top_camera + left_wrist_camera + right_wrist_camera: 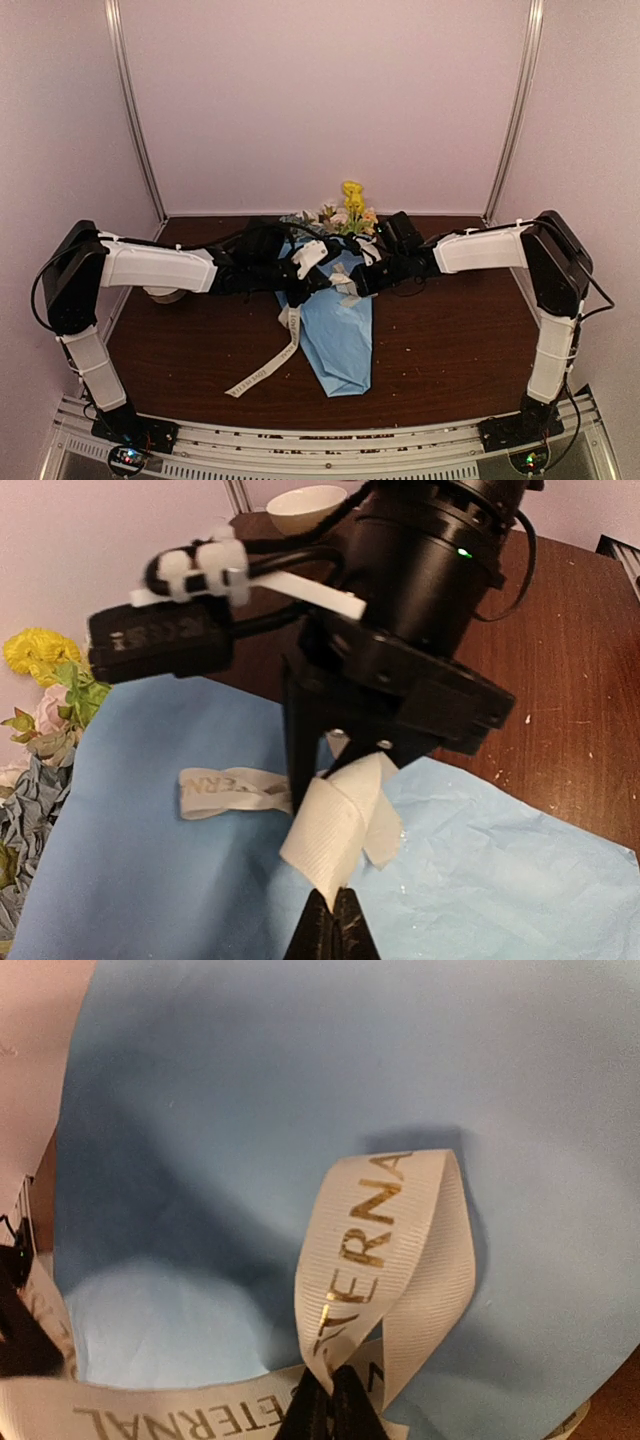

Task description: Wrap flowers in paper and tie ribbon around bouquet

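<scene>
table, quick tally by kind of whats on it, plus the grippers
bouquet: 1
ribbon: 1
bowl: 2
grippers: 2 (left gripper, right gripper)
total: 6

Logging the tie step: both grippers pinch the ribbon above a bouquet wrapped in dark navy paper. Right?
No: the paper is light blue, not dark navy, as the top view shows. The left gripper and right gripper do pinch the ribbon above the bouquet.
</scene>
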{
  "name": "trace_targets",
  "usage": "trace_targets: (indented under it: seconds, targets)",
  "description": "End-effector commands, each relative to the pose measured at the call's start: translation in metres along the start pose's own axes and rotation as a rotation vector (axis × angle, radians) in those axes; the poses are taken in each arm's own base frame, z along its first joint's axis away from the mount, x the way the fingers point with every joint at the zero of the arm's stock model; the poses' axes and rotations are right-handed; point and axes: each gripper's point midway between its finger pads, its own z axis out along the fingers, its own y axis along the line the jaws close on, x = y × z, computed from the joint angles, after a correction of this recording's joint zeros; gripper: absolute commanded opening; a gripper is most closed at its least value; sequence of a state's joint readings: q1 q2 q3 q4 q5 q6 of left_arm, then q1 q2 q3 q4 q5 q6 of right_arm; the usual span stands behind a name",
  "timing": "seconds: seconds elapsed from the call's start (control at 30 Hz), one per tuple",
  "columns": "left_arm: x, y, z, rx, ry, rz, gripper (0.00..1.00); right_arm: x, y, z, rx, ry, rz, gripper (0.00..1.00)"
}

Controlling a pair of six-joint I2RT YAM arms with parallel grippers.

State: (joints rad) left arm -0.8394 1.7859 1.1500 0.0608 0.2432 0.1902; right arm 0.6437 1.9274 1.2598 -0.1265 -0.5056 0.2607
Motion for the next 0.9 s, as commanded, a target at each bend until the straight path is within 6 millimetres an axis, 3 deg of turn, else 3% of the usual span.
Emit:
trace_targets:
  seconds: [0.0,0.1,0.3,0.57,0.63,0.67,0.87]
  targets:
    - [-0.028,0.008,-0.009,-0.004,-0.11,-0.021,0.0,0.036,0.017,-0.019,-0.067,0.142,-0.083,0.09]
    - [-0.025,0.008,-0.007,-0.001,-0.101,-0.028,0.0,0.042,0.009,-0.032,0.002,0.16,-0.103,0.16]
    - [-0.019,0.008,-0.004,-0.004,-0.079,-0.034,0.0,0.02,0.009,-0.061,0.083,0.125,-0.147,0.31]
    - [-0.018,0.01,-0.002,-0.008,-0.067,-0.039,0.0,-0.002,-0.034,-0.087,0.291,0.06,-0.022,0.38]
    - [-0.017,0.01,-0.001,-0.011,-0.063,-0.041,0.0,-0.004,-0.03,-0.095,0.292,-0.003,0.008,0.38]
    - [-0.016,0.011,-0.001,-0.013,-0.062,-0.041,0.0,0.005,-0.029,-0.096,0.28,-0.023,0.037,0.38]
    - [-0.014,0.012,0.002,-0.019,-0.058,-0.046,0.0,0.026,0.014,-0.092,0.147,-0.197,0.096,0.38]
